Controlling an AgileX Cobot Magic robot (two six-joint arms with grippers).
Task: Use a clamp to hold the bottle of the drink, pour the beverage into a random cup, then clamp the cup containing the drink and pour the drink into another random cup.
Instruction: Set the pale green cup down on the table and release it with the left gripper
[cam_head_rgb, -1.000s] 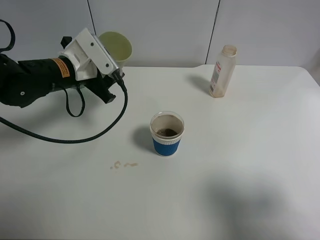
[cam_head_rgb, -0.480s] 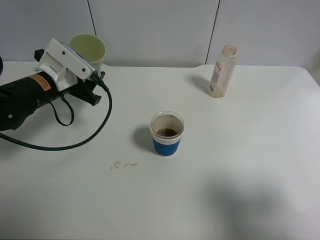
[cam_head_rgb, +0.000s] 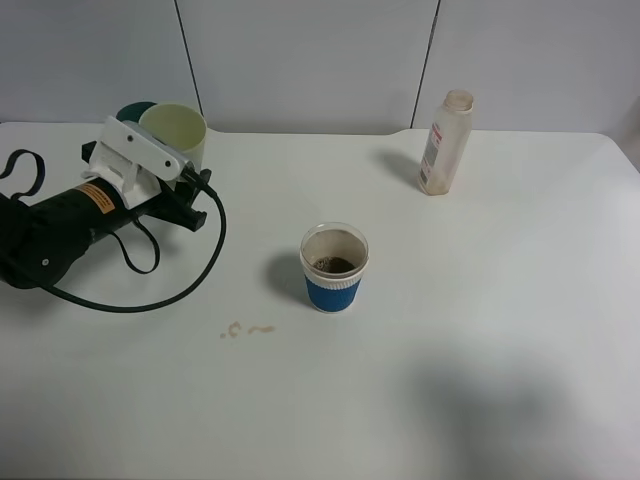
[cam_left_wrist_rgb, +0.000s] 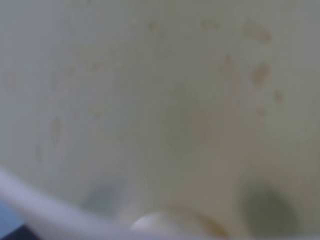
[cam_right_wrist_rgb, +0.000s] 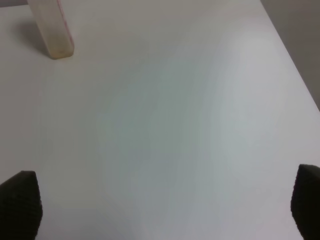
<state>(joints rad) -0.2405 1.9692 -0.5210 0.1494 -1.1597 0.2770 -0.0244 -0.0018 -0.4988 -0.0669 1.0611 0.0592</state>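
White table (cam_head_rgb: 480, 330), grey panelled wall (cam_head_rgb: 310, 60)

A white table (cam_head_rgb: 480, 330) is carrying almost everything. 1 slim bottle (cam_head_rgb: 445, 143) is standing upright near its far edge, right of the middle. 1 blue-sleeved paper cup (cam_head_rgb: 334, 267) is sitting near the centre, well apart from the bottle. A few small brown drips (cam_head_rgb: 247, 329) are lying on the tabletop just left of that cup.

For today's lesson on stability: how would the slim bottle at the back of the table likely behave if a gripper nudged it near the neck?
The bottle is tall and narrow on a small base, so it would probably tip rather than slide. It looks nearly empty, with only a brownish trace low down, so likely light. Its thin translucent plastic may flex under a firm squeeze.
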